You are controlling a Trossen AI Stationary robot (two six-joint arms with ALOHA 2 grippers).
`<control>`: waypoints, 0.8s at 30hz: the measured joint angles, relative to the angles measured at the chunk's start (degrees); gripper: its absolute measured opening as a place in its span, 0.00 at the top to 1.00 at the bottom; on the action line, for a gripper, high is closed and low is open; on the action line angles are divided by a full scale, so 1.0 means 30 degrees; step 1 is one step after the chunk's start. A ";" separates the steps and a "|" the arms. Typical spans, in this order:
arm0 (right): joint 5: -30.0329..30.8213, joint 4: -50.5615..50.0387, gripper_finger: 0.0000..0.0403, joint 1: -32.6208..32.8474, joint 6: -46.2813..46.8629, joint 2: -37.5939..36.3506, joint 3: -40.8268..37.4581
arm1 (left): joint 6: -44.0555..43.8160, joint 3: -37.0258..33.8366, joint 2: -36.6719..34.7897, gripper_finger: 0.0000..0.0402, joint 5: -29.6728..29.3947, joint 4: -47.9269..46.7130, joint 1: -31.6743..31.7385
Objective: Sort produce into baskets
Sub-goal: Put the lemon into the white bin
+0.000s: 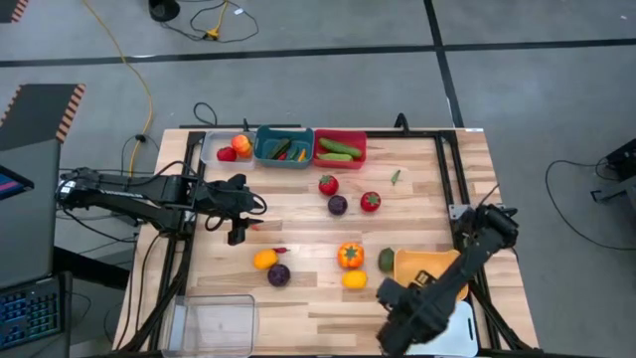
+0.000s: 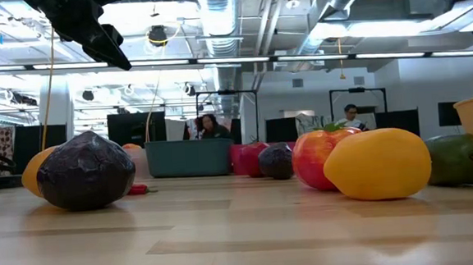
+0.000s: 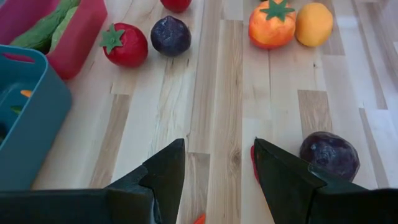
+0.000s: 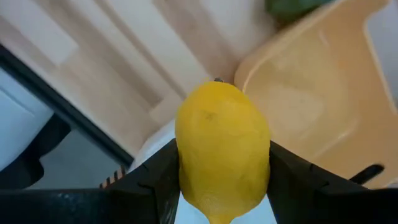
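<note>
My right gripper [image 1: 396, 296] is near the table's front edge, shut on a yellow lemon [image 4: 222, 146] beside the orange-yellow basket [image 1: 427, 268]; the arm hides the lemon in the high view. My left gripper [image 3: 217, 165] is open and empty above the table's left middle [image 1: 237, 225]. A purple piece [image 1: 279, 274], an orange one [image 1: 264, 259] and a small red chili [image 1: 281, 250] lie just right of it. Grey [image 1: 225, 148], teal [image 1: 283, 146] and red [image 1: 340, 147] baskets stand at the far edge with produce in them. My right gripper pinches the lemon by its two opposite sides [image 4: 186, 165] between the two fingers [image 4: 163, 180]. The fingers point down at it from above. The lemon is lifted clear, over the edge of the white basket [image 4: 161, 140] next to the orange-yellow basket [image 4: 311, 106].
Loose on the table: two red tomatoes [image 1: 328, 184] [image 1: 371, 202], a purple piece [image 1: 338, 205], an orange tomato [image 1: 350, 255], a yellow fruit [image 1: 354, 279], a green one [image 1: 386, 261] and a small green piece [image 1: 396, 177]. A clear basket [image 1: 219, 320] stands front left, a white basket [image 1: 459, 328] under my right arm.
</note>
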 joint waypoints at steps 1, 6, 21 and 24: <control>-0.0110 0.0005 0.46 0.0276 0.0360 0.0000 -0.0002 | -0.0006 0.0000 0.0002 0.56 0.0007 -0.0005 0.0000; -0.1359 -0.0009 0.46 0.1410 0.2242 0.0000 -0.0009 | -0.0006 0.0000 0.0003 0.56 0.0007 -0.0005 0.0000; -0.2466 0.0085 0.37 0.2549 0.3879 0.0016 -0.0017 | -0.0130 0.0000 0.0001 0.56 0.0022 -0.0006 0.0007; -0.2485 0.0064 0.35 0.2564 0.3905 0.0022 -0.0017 | -0.0144 0.0000 0.0002 0.56 0.0022 -0.0007 0.0004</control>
